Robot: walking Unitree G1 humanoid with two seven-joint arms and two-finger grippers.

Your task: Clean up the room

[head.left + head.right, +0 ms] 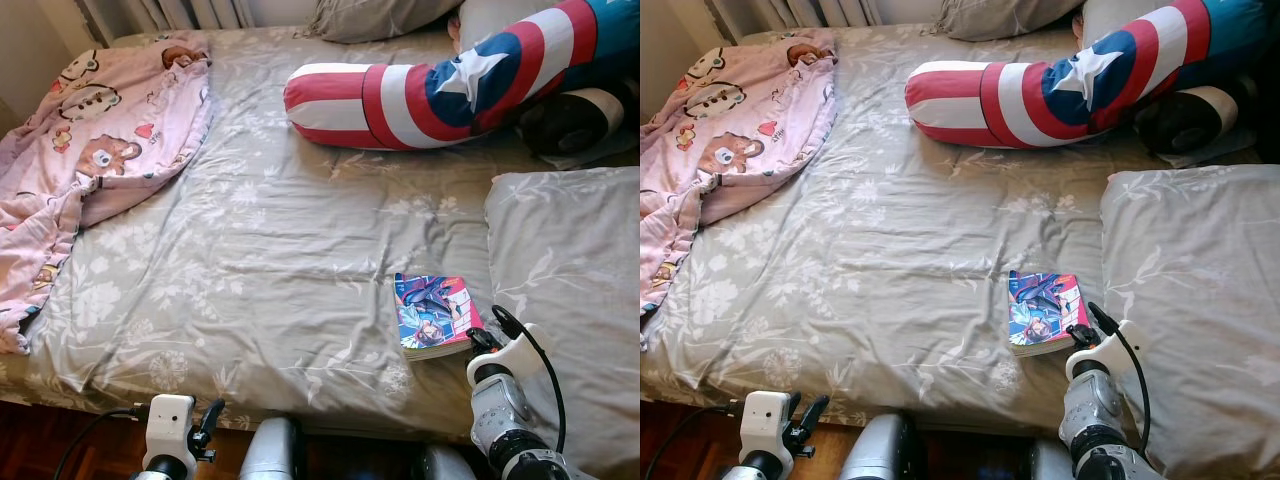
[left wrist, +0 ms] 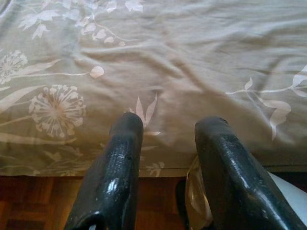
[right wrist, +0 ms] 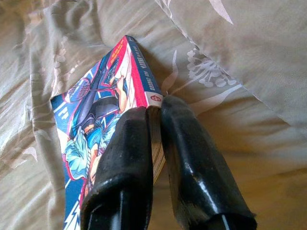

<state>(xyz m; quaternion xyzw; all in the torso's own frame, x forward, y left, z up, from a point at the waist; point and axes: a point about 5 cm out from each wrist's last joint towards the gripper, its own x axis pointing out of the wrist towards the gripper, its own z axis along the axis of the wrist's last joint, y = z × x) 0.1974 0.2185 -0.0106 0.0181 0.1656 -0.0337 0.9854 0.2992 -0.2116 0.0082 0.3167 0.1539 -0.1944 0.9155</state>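
Comic book [image 1: 435,314] lies lower right on the bed [image 1: 280,240], long axis running up-frame; right gripper [image 3: 154,125] clamped on its near corner; left gripper [image 2: 168,139] apart, idle, far off.

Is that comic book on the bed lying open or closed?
Closed. The comic book lies tilted on the bed sheet, front cover up, and the right pincer nips its corner by the spine.

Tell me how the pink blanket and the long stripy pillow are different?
The blanket is pink with cartoon bears; the pillow has red and white stripes, blue and a white star. The blanket lies flat and crumpled, hanging over the bed's left edge; the pillow is plump and long, lying near the head of the bed. Both rest on the grey flowered sheet.
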